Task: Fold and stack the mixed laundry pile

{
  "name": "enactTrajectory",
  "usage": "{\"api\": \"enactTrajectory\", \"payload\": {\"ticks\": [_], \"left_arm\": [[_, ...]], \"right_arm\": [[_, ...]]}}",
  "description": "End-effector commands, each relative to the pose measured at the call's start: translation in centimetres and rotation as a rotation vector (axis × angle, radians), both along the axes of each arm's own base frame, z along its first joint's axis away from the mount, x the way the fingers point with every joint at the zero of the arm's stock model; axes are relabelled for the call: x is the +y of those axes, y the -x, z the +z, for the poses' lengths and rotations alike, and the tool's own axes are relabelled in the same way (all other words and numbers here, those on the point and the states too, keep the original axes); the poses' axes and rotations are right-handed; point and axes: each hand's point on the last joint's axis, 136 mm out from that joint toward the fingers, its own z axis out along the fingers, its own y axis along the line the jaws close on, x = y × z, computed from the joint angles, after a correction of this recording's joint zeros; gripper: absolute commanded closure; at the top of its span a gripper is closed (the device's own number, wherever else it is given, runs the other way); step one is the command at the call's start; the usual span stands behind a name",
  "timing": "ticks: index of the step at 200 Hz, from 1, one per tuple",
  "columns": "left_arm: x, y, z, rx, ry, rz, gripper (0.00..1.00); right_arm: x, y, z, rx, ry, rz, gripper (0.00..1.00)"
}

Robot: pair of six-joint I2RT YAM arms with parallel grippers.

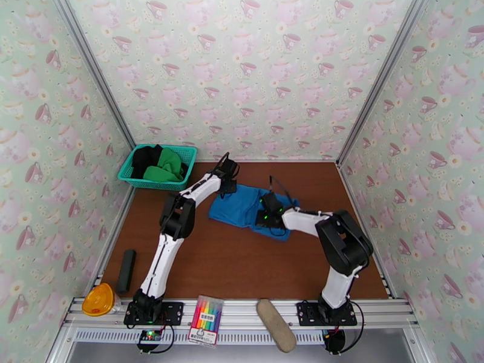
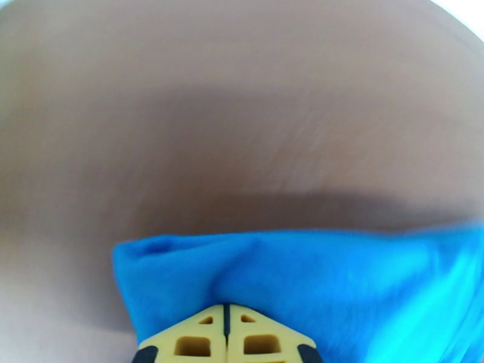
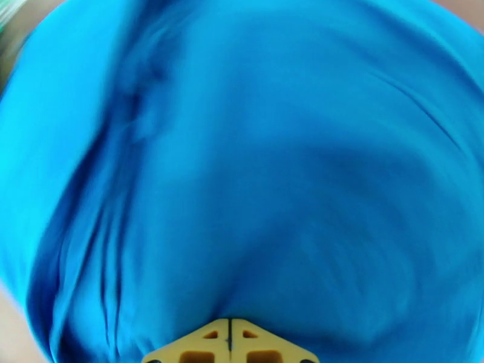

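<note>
Both jaws pinch one blue garment point(image 1: 236, 207) — one green cloth point(image 1: 166, 167), one black cloth point(image 1: 144, 160) in basket point(image 1: 158, 184).

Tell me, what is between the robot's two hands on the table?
The blue shirt lies between the left gripper and the right gripper, and both are pinched shut on it. The top view shows this best.
</note>
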Motion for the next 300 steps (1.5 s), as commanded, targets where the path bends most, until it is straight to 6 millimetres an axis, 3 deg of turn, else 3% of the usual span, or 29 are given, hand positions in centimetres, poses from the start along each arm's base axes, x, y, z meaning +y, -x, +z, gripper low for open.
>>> {"api": "enactTrajectory", "payload": {"ticks": [1, 21, 46, 71, 87, 106, 131, 152, 176, 212, 238, 273, 300], "left_arm": [[-1.8, 1.1, -2.3, 0.08, -0.006, -0.13, 1.0], [-3.0, 0.6, -0.1, 0.035, 0.024, -0.168, 1.0], [-3.6, 1.1, 6.9, -0.1, 0.044, -0.188, 1.0], [-2.2, 3.7, 15.6, -0.263, 0.057, -0.159, 0.73], [0.2, 6.1, 18.1, -0.288, 0.031, -0.09, 0.68], [3.6, 8.7, 16.5, -0.211, -0.04, 0.012, 0.77], [6.6, 10.8, 10.4, -0.082, -0.082, 0.116, 0.93], [8.1, 11.5, 5.5, 0.001, -0.068, 0.191, 1.0], [8.8, 11.2, 1.9, 0.049, -0.072, 0.221, 1.0], [8.5, 9.6, -2.1, 0.104, -0.08, 0.201, 1.0], [7.2, 7.2, -3.9, 0.115, -0.075, 0.139, 1.0], [4.4, 3.5, -4.6, 0.11, -0.069, 0.043, 1.0], [2.0, 2.0, -4.1, 0.111, -0.04, -0.04, 1.0]], "right_arm": [[1.4, 6.3, -3.2, 0.173, -0.013, -0.039, 1.0], [1.5, 4.6, 0.0, 0.09, -0.011, -0.037, 1.0], [0.5, 0.7, 6.0, -0.036, 0.062, 0.023, 0.97], [-0.1, -3.2, 10.8, -0.12, 0.075, 0.111, 0.94], [0.5, -5.5, 12.1, -0.132, 0.049, 0.185, 0.96], [1.6, -8.4, 11.9, -0.107, 0.034, 0.266, 1.0], [2.9, -11.9, 9.2, -0.042, 0.03, 0.319, 1.0], [3.1, -14.1, 6.3, 0.004, 0.034, 0.311, 1.0], [2.4, -15.1, 3.1, 0.058, 0.037, 0.269, 1.0], [-0.6, -12.8, -1.4, 0.131, 0.064, 0.139, 1.0], [-2.5, -9.6, -2.5, 0.142, 0.026, 0.005, 1.0], [-3.4, -5.2, -3.3, 0.121, -0.126, -0.195, 1.0], [-2.4, -3.7, -3.0, 0.088, -0.207, -0.263, 1.0]]}}
